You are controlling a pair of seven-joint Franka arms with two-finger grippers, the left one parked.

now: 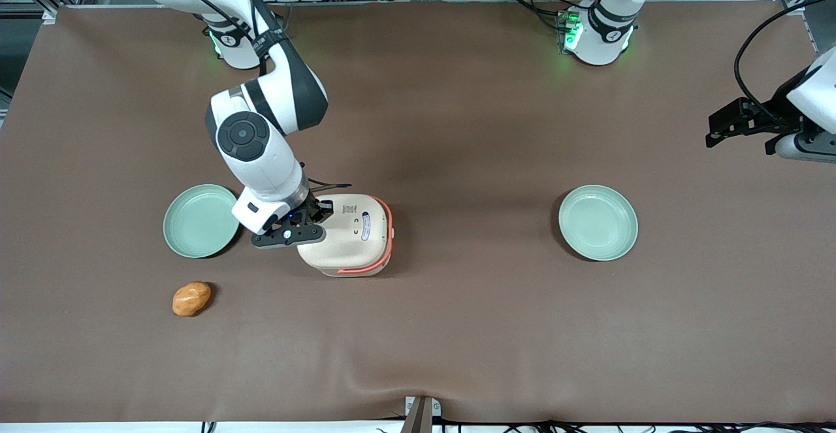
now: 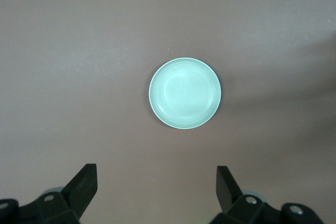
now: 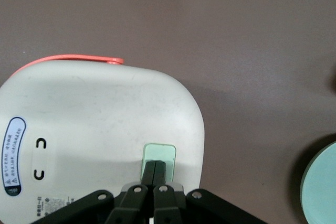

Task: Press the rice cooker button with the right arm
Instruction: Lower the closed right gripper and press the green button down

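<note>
Right arm (image 1: pixel 261 139) leans down over the rice cooker (image 1: pixel 349 237), which sits lid shut on the brown surface (image 1: pixel 457 328) between two mint plates. Pincer (image 3: pixel 156 174) is closed, fingers pressed together w/ nothing held, tips on the button (image 3: pixel 160 153) at the lid's edge. One plate (image 1: pixel 199 221) lies just beside the cooker; the other plate (image 1: pixel 597 222) is well apart, twd the parked arm's end. A small orange lump (image 1: pixel 191 298) lies nearer the front camera than the first plate.
</note>
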